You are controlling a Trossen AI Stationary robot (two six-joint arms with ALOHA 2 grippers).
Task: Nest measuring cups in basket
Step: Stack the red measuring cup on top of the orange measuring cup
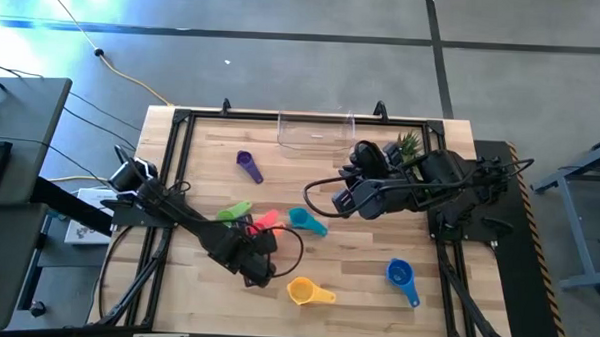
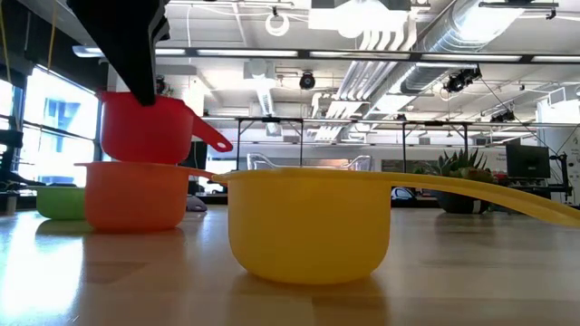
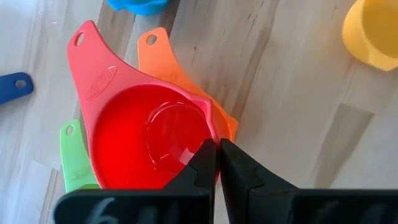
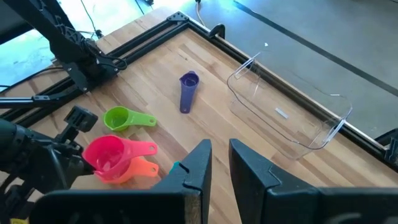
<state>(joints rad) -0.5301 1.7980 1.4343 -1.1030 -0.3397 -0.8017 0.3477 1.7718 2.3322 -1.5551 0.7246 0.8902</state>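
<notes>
Here the left hand [image 3: 217,163], clamped on the red cup's [image 3: 152,138] rim, holds it over the orange cup [image 3: 163,59] (presumably to nest them).

Industrial lab: exposed ceiling ducts [image 2: 426,50], concrete floor [image 1: 283,68], framed workbench [image 1: 211,135].

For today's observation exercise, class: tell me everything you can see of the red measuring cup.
The red measuring cup is a small, round, glossy plastic scoop with a flat handle that has a hole at its end and raised lettering. It is upright, held by its rim in the shut left gripper, and sits in or just above the orange plastic measuring cup; contact between them is unclear. The green plastic measuring cup lies beside them on the wooden table.
</notes>
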